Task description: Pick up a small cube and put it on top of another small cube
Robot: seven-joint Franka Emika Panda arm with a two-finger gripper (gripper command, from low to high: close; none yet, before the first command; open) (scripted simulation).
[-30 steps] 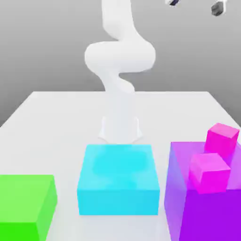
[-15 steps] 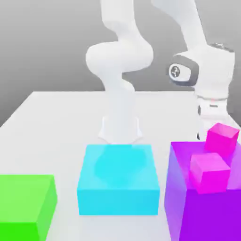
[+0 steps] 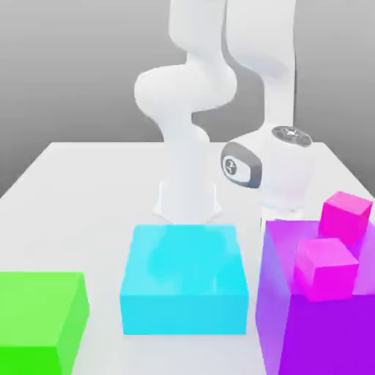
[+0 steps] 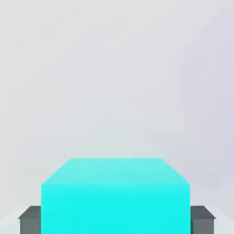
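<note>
The white two-finger gripper is pinching a small, bright cyan cube, its dark fingertips touching two opposite faces; in the exterior view, the tall purple block stands in front of the gripper, bearing two small magenta cubes, while the wide, flat cyan block lies toward that view's left
</note>
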